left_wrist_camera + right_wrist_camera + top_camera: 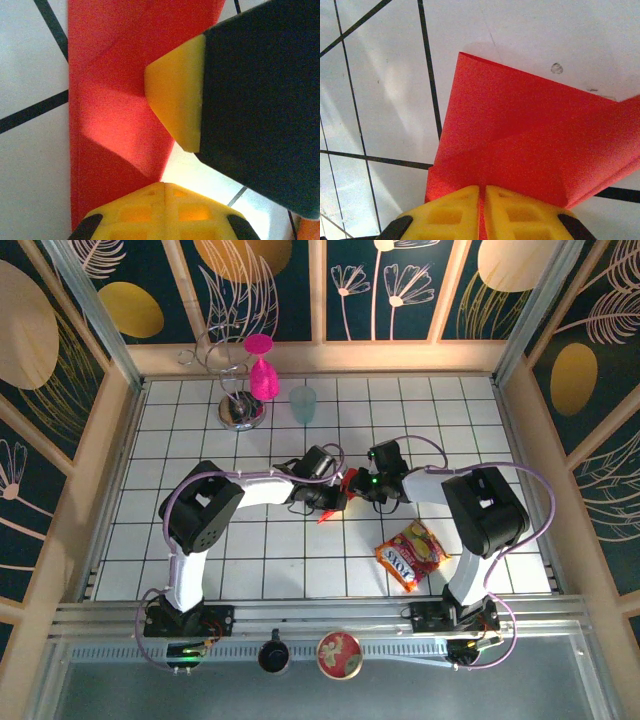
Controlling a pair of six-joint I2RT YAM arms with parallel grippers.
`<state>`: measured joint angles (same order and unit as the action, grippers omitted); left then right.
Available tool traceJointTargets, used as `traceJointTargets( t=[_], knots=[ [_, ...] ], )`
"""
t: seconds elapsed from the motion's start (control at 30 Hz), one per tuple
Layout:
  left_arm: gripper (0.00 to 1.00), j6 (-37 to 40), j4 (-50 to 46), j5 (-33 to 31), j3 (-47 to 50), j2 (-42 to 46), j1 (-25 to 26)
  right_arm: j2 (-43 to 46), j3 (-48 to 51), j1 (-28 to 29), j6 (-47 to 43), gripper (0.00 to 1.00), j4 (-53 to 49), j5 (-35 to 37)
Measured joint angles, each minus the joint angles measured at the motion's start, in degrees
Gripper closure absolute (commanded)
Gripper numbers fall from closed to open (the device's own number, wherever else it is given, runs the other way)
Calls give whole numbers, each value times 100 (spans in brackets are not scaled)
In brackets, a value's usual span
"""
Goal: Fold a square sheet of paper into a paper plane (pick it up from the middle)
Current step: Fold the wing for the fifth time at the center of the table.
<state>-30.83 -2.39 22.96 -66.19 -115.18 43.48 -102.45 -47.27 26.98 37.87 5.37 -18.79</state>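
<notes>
I see one red paper [520,130], matte with diagonal creases, low over mid-bench [200,420] between my two arms, the right jaws still part open at its edge and the left jaws shut on its far side.

arms [200,515]: 2 | red paper [520,130]: 1 | snack packet [411,554]: 1 | goblet [262,370]: 1

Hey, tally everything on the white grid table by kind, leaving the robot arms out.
Drinking vessels: 2, pink goblet and pale cup
Folded red paper: 1
Snack packet: 1
Metal wire stand: 1
Total: 5
</notes>
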Motion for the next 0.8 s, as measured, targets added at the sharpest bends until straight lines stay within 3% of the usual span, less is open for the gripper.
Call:
traceJointTargets(
  t=[0.8],
  knots=[
    [100,17,942,109,1434,785,-11,-96,-111,-7,-79,86,-129,-44]
  ],
)
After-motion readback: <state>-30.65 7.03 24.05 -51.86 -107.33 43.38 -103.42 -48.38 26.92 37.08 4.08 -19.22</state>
